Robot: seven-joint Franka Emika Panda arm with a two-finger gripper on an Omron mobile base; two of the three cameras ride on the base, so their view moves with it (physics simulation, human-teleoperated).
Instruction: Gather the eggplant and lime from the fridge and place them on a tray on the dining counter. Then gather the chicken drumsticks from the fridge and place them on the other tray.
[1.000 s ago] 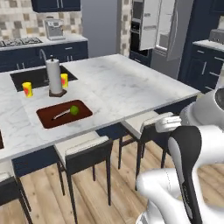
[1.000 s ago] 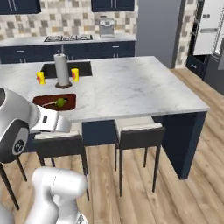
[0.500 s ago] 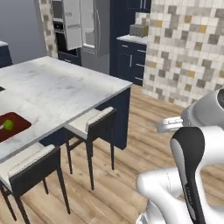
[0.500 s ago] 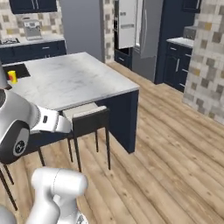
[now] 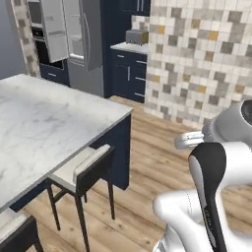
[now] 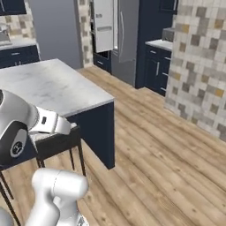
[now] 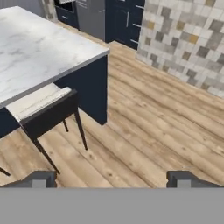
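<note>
The steel fridge (image 5: 81, 42) stands at the far end of the room with its left door swung open; it also shows as fridge (image 6: 119, 28) and fridge (image 7: 89, 13). The marble dining counter (image 5: 44, 118) (image 6: 44, 84) (image 7: 35, 48) lies to my left. My gripper (image 7: 111, 180) hangs over the wood floor beside the counter's corner, open, with nothing between its fingertips (image 7: 40, 179). The eggplant, lime, chicken drumsticks and trays are out of view.
A dark stool (image 5: 83, 170) (image 6: 57, 141) (image 7: 43, 109) is tucked under the counter's near edge. Navy cabinets (image 5: 130, 74) and a tiled wall (image 5: 206, 64) (image 6: 203, 66) stand to the right of the fridge. Bare wood floor (image 6: 167, 154) runs from here to the fridge.
The whole picture has swung as the base turned right: the tray with the lime and the paper towel roll slid out on the left, and the fridge came closer. The gripper stays open.
</note>
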